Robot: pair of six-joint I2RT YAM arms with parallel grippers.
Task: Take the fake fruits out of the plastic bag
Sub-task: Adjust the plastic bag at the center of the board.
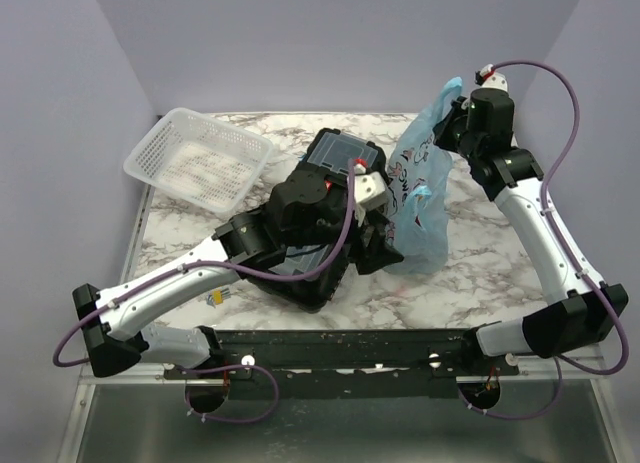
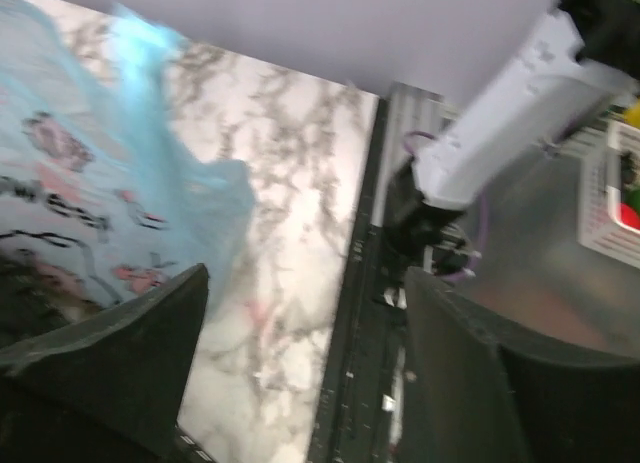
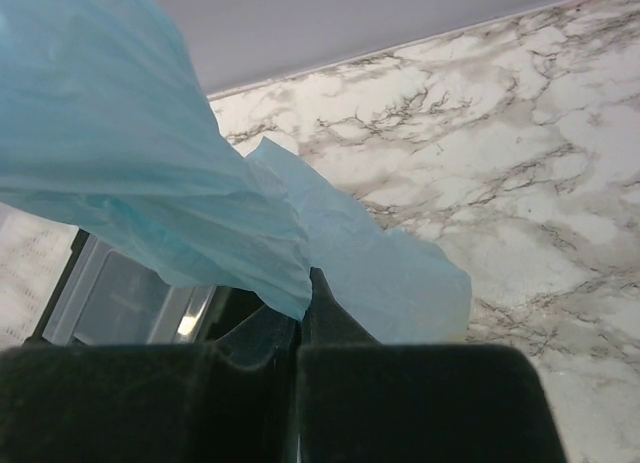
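At the far right, my right claw [image 3: 300, 328] pinches the plastic bag [image 1: 425, 183] by its top; my left claw [image 2: 300, 363] gapes open beside its lower half.

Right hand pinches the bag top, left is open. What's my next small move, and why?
Probably ease the left hand against the lower side of the plastic bag and close. The right hand pinches its top, and the left hand stands open right beside its lower part, gripping nothing.
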